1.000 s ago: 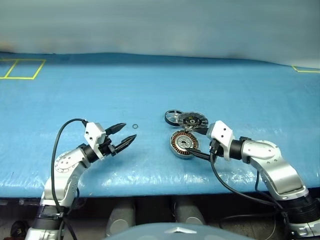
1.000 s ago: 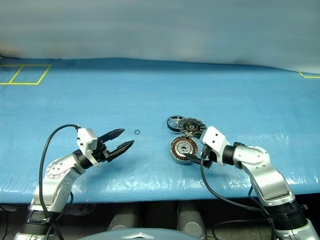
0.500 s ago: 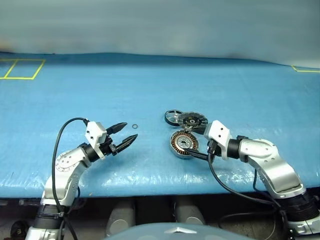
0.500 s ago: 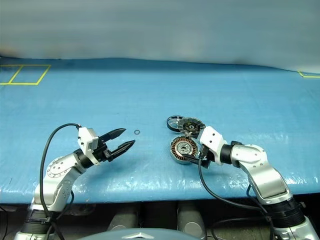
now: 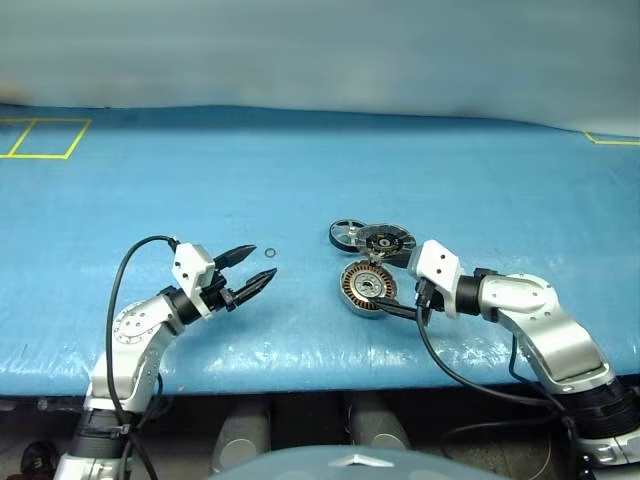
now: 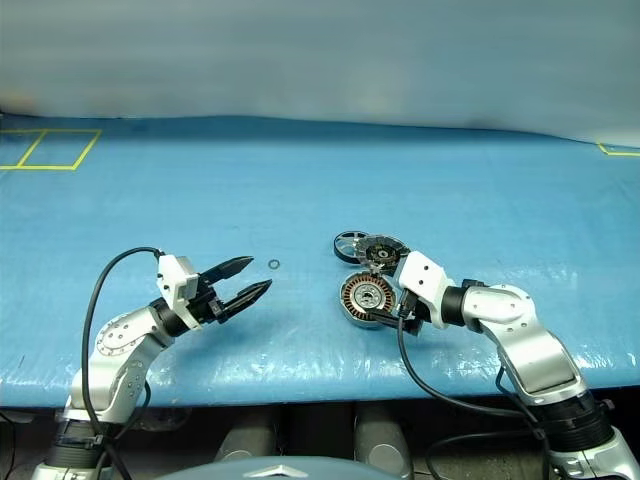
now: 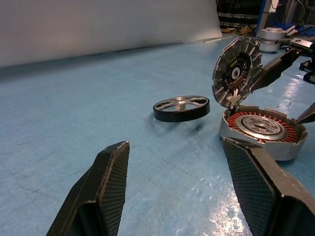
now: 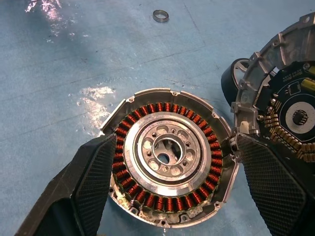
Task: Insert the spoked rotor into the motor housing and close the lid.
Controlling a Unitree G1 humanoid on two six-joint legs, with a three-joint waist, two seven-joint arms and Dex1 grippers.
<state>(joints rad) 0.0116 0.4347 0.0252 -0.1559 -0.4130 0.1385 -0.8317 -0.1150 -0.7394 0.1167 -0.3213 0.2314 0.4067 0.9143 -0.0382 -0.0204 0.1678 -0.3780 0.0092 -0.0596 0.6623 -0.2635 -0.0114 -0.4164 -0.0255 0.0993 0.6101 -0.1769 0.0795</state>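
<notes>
The motor housing [image 5: 368,288] lies flat, copper windings up, between the right gripper's [image 5: 400,285] released fingers; the lid [image 7: 236,71] stands tilted at its far edge; the spoked rotor [image 7: 181,108] lies flat farther left; the left gripper [image 5: 255,268] hangs open, empty.

You see the motor housing [image 8: 170,162] flat, copper windings up; the lid [image 7: 236,70] tilted behind it; the spoked rotor [image 7: 181,107] far-left.

The desk [image 5: 300,170] is covered with a blue sheet that looks like plastic, slightly wrinkled and glossy where light falls on it. The motor housing [image 8: 170,157] is bright bare metal with shiny copper-coloured windings, and the lid [image 7: 235,71] is cast silver metal with ribs. The spoked rotor [image 7: 181,108] has a smooth black rim, and the gripper fingers [image 8: 91,172] are matt black with a fine textured pattern.
</notes>
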